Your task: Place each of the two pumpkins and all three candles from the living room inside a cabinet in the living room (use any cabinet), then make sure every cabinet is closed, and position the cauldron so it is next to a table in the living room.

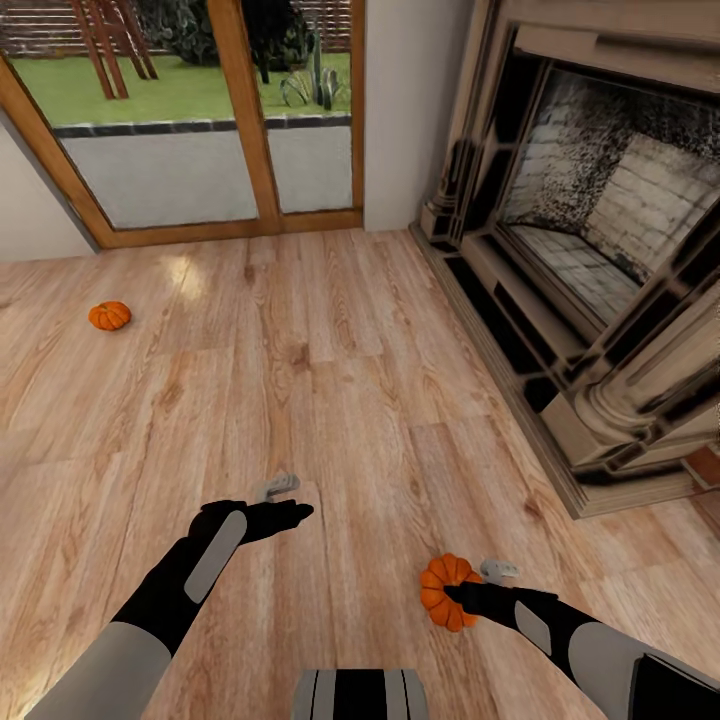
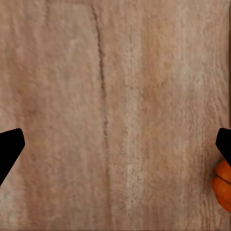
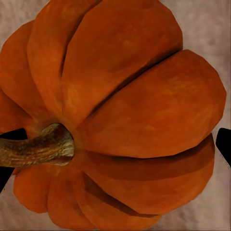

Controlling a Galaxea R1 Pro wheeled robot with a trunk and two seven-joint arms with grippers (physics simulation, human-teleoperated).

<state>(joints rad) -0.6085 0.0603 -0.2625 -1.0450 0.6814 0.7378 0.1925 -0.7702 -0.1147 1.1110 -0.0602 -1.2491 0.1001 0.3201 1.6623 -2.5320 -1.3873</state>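
A wooden floor is seen in the head view, with a stone fireplace along its right edge and a glass door along its far edge.

One pumpkin is located at the near right part of the floor, at the tip of the right gripper. In the right wrist view this pumpkin is seen very close, with its stem toward one fingertip. The dark tips are seen at either side of it, level with its widest part. Whether the pumpkin is clamped or merely bracketed cannot be told; whether it rests on the floor or is lifted cannot be told either.

The second pumpkin lies on the floor toward the far left, near the glass door and well apart from both arms.

The left gripper is held above bare floor. Its fingers are seen spread wide in the left wrist view, with nothing between them. The edge of the near pumpkin is visible beside one finger.

The step in hand is judged to be the pickup of the near pumpkin. A firm grasp is to be confirmed next, after which the pumpkin is to be carried to a cabinet. The ribbed, rounded shell may slip if gripped off centre. The second pumpkin, the candles and the cauldron remain to be handled.
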